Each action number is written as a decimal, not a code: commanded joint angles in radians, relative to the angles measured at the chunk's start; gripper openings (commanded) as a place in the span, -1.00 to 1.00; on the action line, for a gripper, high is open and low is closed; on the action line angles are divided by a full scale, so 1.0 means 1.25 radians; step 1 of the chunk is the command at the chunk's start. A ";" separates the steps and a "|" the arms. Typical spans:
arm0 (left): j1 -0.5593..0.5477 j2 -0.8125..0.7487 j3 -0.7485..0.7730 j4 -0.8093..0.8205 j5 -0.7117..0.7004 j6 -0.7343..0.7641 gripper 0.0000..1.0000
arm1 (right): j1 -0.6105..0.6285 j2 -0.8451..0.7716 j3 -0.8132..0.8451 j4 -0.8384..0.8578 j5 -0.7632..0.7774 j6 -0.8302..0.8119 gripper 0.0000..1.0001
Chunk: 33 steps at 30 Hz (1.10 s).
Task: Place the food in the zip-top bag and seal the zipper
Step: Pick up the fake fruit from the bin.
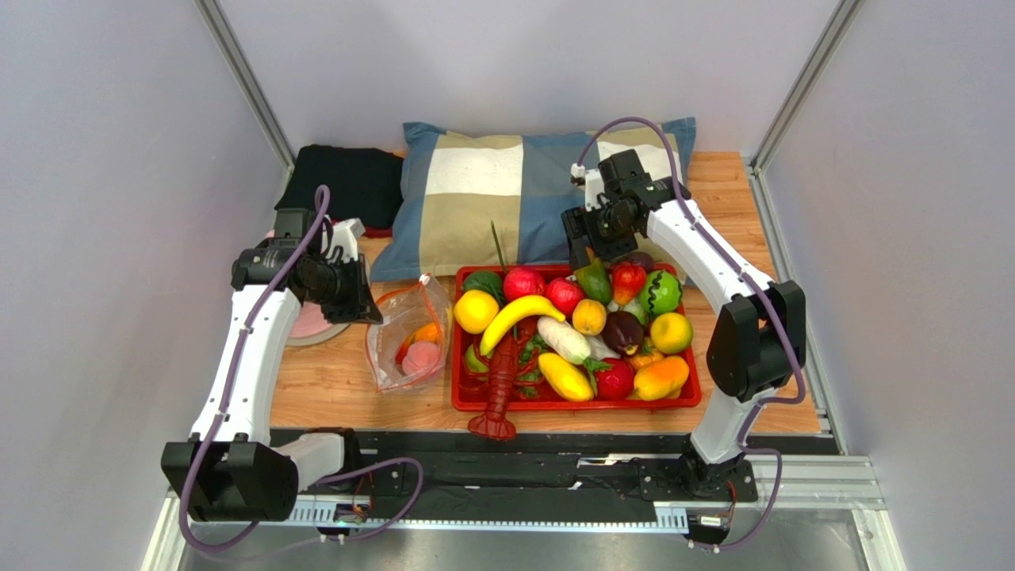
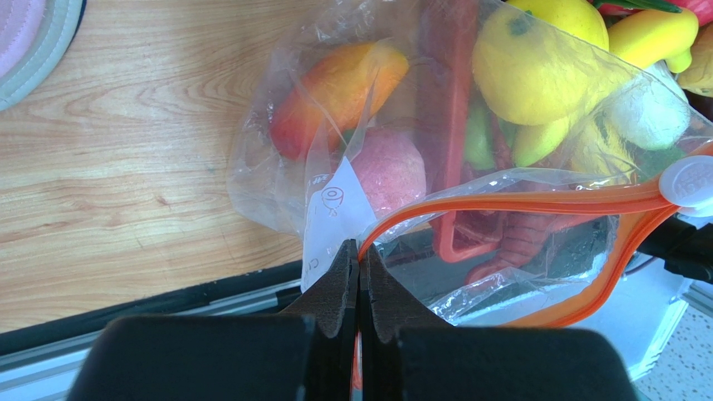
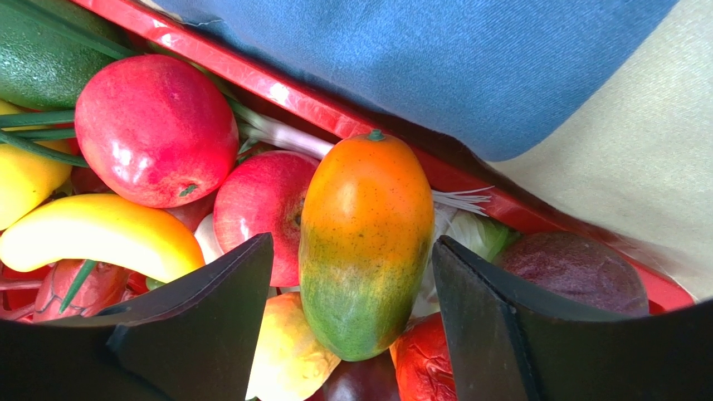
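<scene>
Partly done. The zip-top bag [image 1: 408, 337] lies on the table [image 1: 334, 393] just left of the red tray [image 1: 572, 405], mouth open, with a pink peach [image 2: 389, 167] and an orange fruit [image 2: 335, 83] inside. The left gripper [image 2: 360, 267] is pressed together on the bag's mouth edge at the zipper [image 2: 519, 202]. The right gripper [image 3: 353, 246] is spread either side of an orange-green mango [image 3: 364, 234] in the tray, not closed on it. Most of the food sits in the tray, and the zipper is unsealed.
</scene>
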 commanded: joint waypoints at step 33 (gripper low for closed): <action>-0.002 0.010 0.025 -0.004 0.022 0.004 -1.00 | 0.135 -0.201 0.047 0.114 -0.086 0.045 0.38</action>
